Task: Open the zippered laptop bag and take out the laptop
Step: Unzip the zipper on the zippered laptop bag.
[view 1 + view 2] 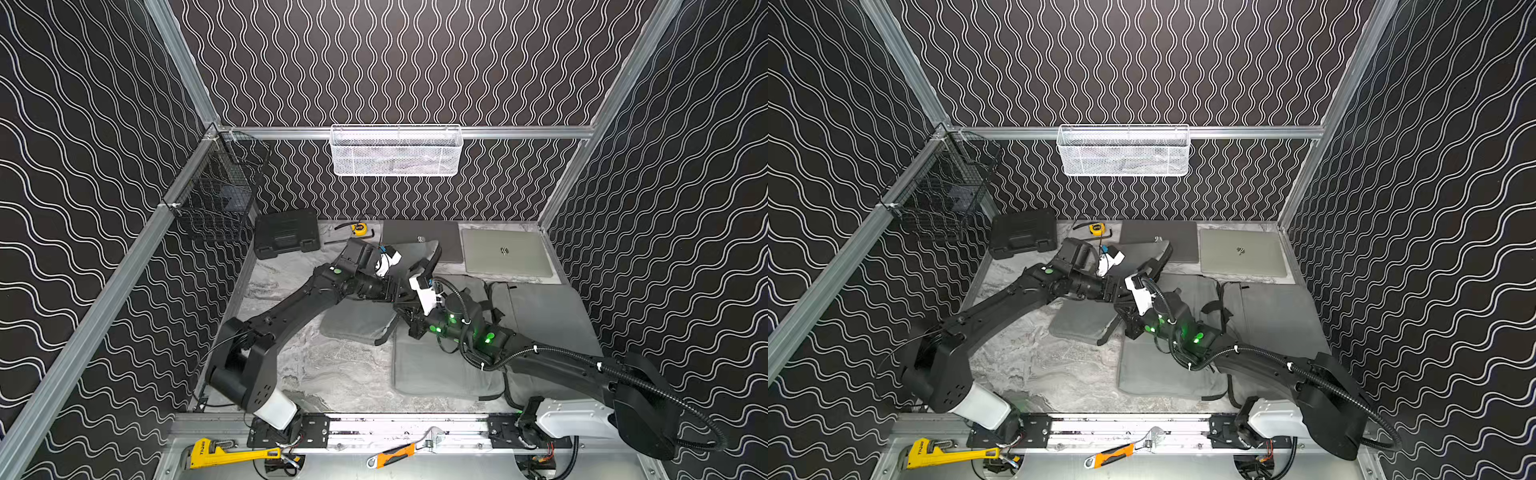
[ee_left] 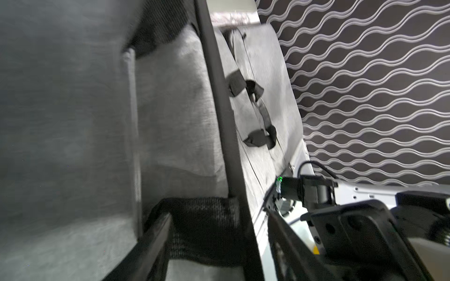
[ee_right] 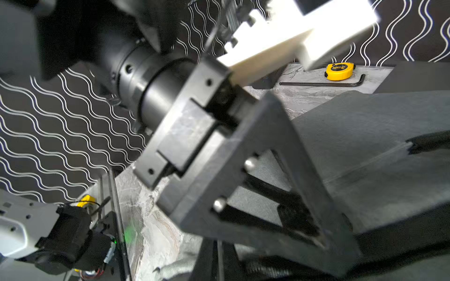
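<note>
The left hand (image 2: 219, 216) has its fingers apart, astride the black-piped rim (image 2: 216, 109) of the grey laptop bag (image 1: 355, 324). The right hand (image 1: 409, 318), just beside it, is closed; whether it pinches fabric or a zip pull cannot be told. The bag lies under both hands with one panel (image 1: 417, 251) raised, its grey lining and a black mesh corner (image 2: 194, 231) laid bare — so the mouth looks open already. No laptop shows inside it from the left wrist view. A dark laptop (image 1: 419, 235) and a silver laptop (image 1: 505, 253) lie flat beyond the bag, by the back wall; whether either belongs to this bag cannot be said.

The step in hand seems to be the last of the opening. The next move calls for one hand to hold the panel up while the other reaches into the pocket for a laptop's edge.

Room is tight: the hands nearly touch over the bag, and a second grey bag (image 1: 436, 365) and a third grey bag (image 1: 544, 316) crowd its right-arm side. On the bag's other side, toward the left arm's base, the surface (image 1: 332, 374) is bare — likely the easiest way to draw a laptop out.
</note>
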Robot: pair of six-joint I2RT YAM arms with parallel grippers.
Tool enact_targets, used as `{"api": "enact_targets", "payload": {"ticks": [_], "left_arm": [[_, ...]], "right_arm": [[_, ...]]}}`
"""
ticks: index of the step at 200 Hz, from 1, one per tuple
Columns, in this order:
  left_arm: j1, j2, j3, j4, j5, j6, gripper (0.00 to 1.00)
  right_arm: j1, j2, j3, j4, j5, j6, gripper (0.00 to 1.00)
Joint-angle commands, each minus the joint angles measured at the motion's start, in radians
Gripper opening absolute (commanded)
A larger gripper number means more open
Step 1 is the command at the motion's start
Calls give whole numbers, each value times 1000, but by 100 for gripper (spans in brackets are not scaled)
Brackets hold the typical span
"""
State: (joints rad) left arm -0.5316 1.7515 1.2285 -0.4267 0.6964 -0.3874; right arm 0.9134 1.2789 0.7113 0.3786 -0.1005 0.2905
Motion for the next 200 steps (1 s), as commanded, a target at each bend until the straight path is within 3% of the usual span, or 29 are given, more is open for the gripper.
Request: {"api": "enact_targets", "payload": {"ticks": [1, 34, 74, 98, 200], "left_arm": [[-16, 43, 47, -121, 31, 103, 64], [-37, 95, 97, -226, -30, 152, 53], [-36, 98, 110, -223, -52, 144, 17], [-35, 93, 119, -207, -57, 131, 0], [21, 103, 153, -91, -4, 35, 0]], "right_arm": [[-1, 5, 27, 31, -24, -46, 0], [-2, 19, 44, 18, -41, -59, 0], [-4, 38, 63, 2, -61, -69, 0], [-2, 45, 74, -7, -75, -77, 0], [74, 56, 42, 28, -74, -80, 0]]}}
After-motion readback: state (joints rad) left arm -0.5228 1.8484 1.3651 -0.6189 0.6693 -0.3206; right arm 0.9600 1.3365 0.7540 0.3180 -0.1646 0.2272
